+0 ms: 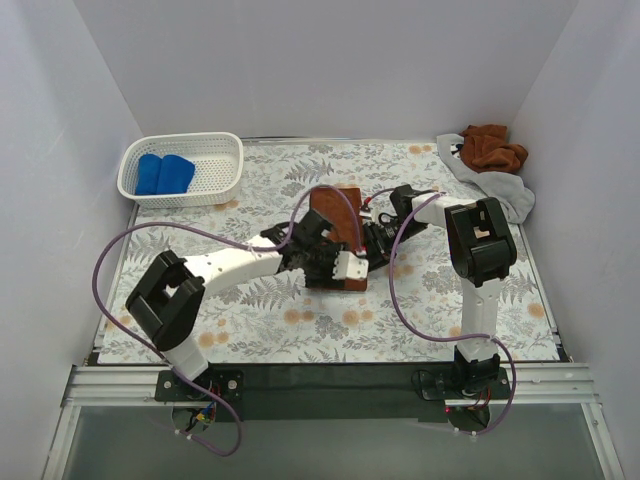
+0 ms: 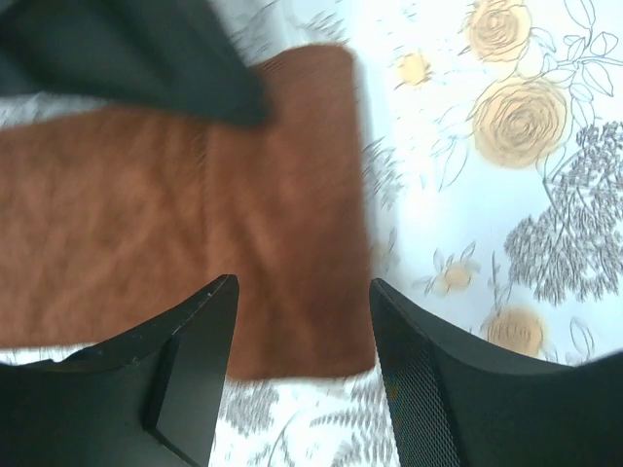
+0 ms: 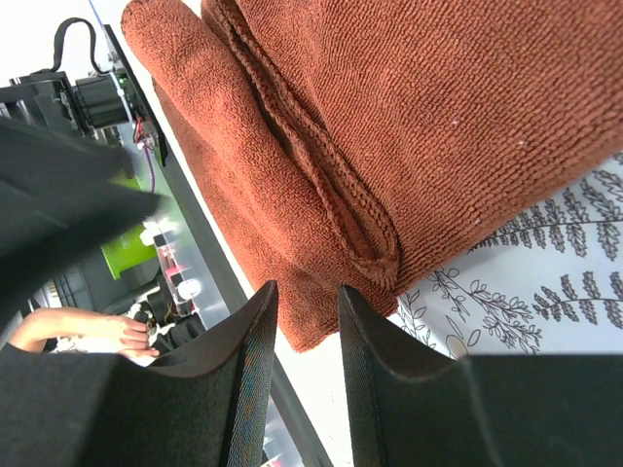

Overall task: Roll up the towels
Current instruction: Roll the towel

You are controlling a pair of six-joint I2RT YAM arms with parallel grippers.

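Rust-brown terry towel (image 1: 338, 205) lies mid-surface, well right of the white perforated basket (image 1: 225, 172). Your left fingers (image 2: 304, 321) hover parted over it, empty; right fingers (image 3: 304, 321) narrow, not visibly gripping.

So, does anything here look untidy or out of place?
Yes. At the far right corner of the table, a rust-brown towel and a grey towel lie crumpled in a heap, not flat or rolled. The blue towels sit neatly in the white basket.

No text, label, brand or number is showing clearly enough to be read in any view.
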